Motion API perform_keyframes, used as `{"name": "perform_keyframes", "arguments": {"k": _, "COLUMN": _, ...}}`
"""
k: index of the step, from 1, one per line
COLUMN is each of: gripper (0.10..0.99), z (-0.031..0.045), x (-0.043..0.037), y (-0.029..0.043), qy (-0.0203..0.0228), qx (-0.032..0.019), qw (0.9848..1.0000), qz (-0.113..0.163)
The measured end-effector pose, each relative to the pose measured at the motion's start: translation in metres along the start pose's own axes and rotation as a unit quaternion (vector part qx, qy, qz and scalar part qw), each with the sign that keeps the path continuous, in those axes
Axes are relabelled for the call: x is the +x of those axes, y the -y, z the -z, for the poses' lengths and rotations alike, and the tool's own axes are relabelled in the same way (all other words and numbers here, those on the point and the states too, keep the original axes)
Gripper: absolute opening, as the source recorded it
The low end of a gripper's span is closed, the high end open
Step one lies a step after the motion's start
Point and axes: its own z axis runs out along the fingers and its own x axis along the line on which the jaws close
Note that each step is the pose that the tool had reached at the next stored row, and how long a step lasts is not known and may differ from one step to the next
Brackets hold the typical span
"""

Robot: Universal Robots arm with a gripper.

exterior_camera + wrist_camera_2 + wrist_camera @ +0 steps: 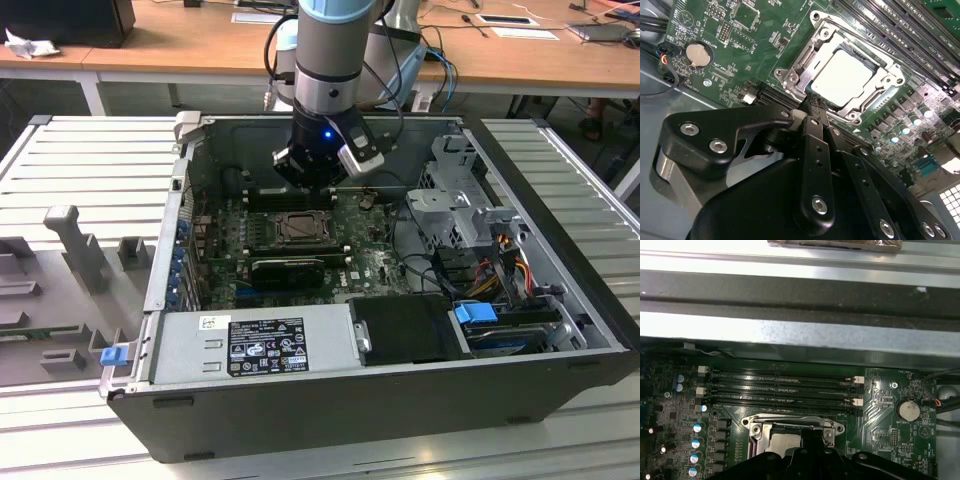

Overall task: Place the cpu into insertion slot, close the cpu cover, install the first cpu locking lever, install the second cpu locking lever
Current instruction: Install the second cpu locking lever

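Directly over the insertion slot (842, 80) hangs the gripper (812, 102) — fingertips pressed together, holding nothing — with the cpu (841, 78) seated (cpu cover (875, 102) down) just beyond them.

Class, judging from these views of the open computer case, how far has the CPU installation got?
Done: the cpu lies in the insertion slot, and the cpu cover appears closed flat around it. In hand: the end effector sits at the socket's edge, holding nothing visible. Left: the locking levers' state cannot be judged from these views.
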Motion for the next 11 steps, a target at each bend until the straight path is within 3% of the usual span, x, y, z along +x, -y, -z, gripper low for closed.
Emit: {"name": "perform_keyframes", "arguments": {"k": 11, "gripper": 0.106, "z": 0.0067, "x": 0.0001, "y": -0.0003, "qy": 0.0, "qx": 0.0, "qw": 1.0, "qz": 0.0}}
